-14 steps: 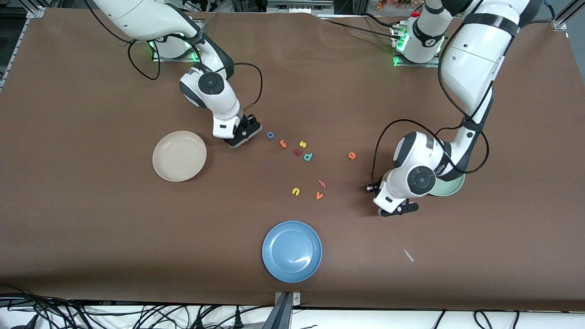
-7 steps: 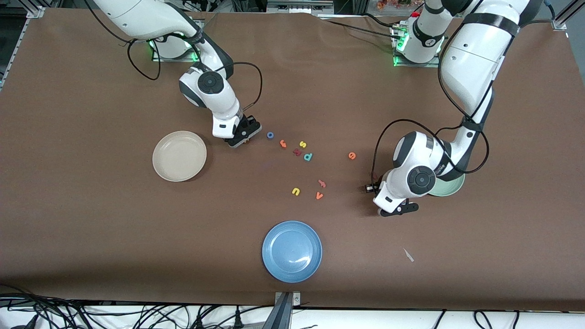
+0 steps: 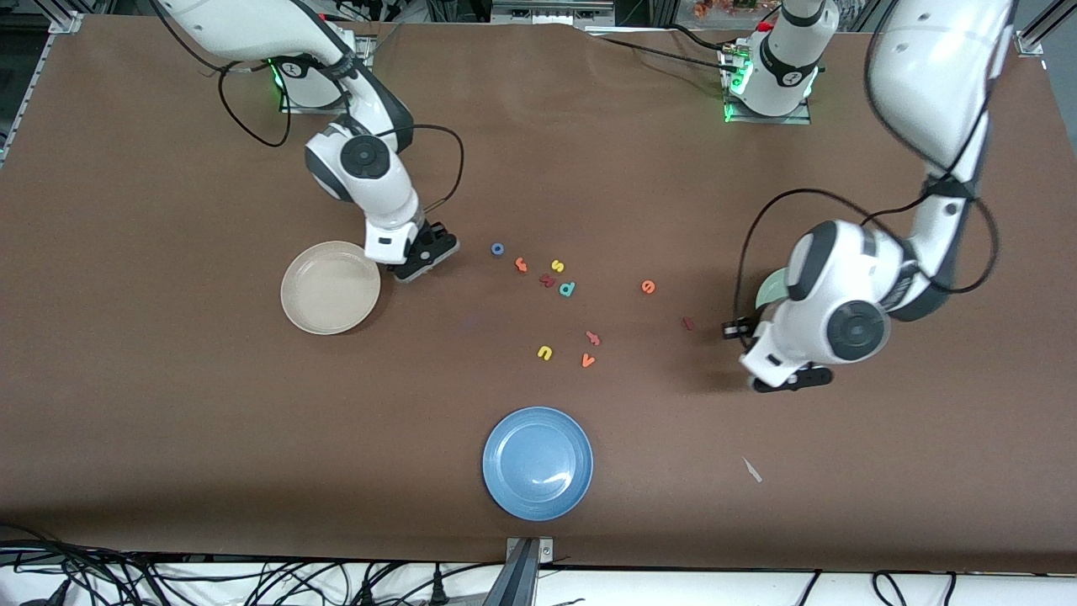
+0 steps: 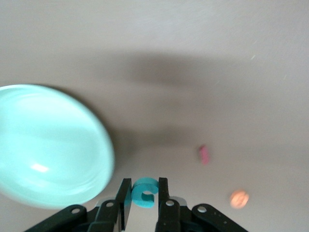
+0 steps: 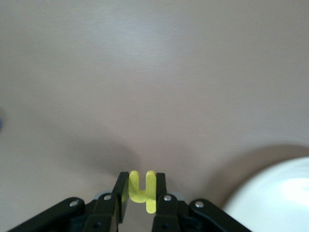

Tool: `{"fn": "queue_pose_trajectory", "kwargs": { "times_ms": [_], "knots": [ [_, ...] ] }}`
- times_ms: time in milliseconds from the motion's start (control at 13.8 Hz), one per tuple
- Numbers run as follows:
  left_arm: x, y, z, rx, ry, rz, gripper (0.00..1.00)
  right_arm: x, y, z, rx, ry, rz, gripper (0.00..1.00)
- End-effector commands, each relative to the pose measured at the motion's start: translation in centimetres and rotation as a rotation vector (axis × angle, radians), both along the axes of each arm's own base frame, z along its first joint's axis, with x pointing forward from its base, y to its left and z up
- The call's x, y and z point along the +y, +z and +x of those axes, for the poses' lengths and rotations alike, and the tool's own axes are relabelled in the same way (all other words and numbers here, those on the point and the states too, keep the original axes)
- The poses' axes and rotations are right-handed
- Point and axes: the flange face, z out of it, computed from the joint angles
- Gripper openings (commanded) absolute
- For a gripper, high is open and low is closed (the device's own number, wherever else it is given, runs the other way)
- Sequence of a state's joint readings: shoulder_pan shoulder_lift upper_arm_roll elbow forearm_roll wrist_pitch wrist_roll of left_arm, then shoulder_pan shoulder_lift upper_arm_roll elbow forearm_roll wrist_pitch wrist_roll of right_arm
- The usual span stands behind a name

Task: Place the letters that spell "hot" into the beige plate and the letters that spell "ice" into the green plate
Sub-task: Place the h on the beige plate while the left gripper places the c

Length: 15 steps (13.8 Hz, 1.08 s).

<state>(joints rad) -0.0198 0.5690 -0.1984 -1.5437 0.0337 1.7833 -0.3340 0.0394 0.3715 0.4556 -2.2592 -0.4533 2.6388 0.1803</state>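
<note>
My right gripper (image 5: 141, 193) is shut on the yellow h (image 5: 143, 191) and hangs just beside the beige plate (image 3: 330, 287), whose rim (image 5: 275, 198) shows in the right wrist view. My left gripper (image 4: 143, 195) is shut on the teal c (image 4: 145, 192), beside the green plate (image 4: 48, 145), which the left arm mostly hides in the front view (image 3: 767, 292). On the table lie the blue o (image 3: 497, 249), orange t (image 3: 521, 264), orange e (image 3: 648, 287) and dark red i (image 3: 687, 323).
A blue plate (image 3: 538, 463) sits nearest the front camera. Other letters lie mid-table: yellow s (image 3: 557, 266), dark red x (image 3: 548, 280), teal p-shape (image 3: 567, 289), yellow u (image 3: 545, 353), salmon letter (image 3: 593, 338), orange v (image 3: 588, 360).
The right gripper closed on the yellow h and carried it toward the beige plate. The left arm swung toward its own end of the table with the teal c, uncovering the dark red i.
</note>
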Motion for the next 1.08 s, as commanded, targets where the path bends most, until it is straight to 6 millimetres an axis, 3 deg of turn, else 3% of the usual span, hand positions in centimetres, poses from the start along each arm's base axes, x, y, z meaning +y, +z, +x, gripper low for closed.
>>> {"fn": "queue_pose_trajectory", "kwargs": {
  "times_ms": [0,145,361,506,578,650,723,867,1012],
  "knots": [
    [4.9,2.1,-1.2,0.065,-0.074,-0.055,0.05,-3.1,2.7,1.2,-0.02,0.047,-0.057,0.13],
    [7.8,1.1,-1.7,0.102,-0.114,-0.086,0.06,-5.6,3.0,2.4,-0.015,0.084,-0.065,0.13],
    [11.5,-5.5,-3.6,0.178,-0.131,-0.123,0.06,-10.5,2.7,4.2,-0.003,0.105,-0.084,0.15],
    [12.6,-8.9,-4.5,0.166,-0.114,-0.13,0.06,-11.9,2.5,4.4,0.011,0.099,-0.093,0.32],
    [12.8,-10.4,-5.1,0.166,-0.109,-0.132,0.06,-12.1,2.2,4.2,0.031,0.094,-0.104,0.54],
    [12.7,-11.3,-5.4,0.163,-0.11,-0.133,0.06,-12.1,2.2,4.2,0.034,0.091,-0.105,0.61],
    [12.7,-12.2,-5.8,0.169,-0.121,-0.122,0.08,-12.1,2.1,4.1,0.039,0.082,-0.103,0.61],
    [13.4,-12.5,-5.9,0.172,-0.115,-0.119,0.25,-11.9,2.6,4.1,0.049,0.039,-0.073,0.62],
    [13.7,-12.3,-5.9,0.173,-0.109,-0.12,0.54,-9.4,3.0,3.5,0.066,-0.017,-0.012,0.64]
  ]
}}
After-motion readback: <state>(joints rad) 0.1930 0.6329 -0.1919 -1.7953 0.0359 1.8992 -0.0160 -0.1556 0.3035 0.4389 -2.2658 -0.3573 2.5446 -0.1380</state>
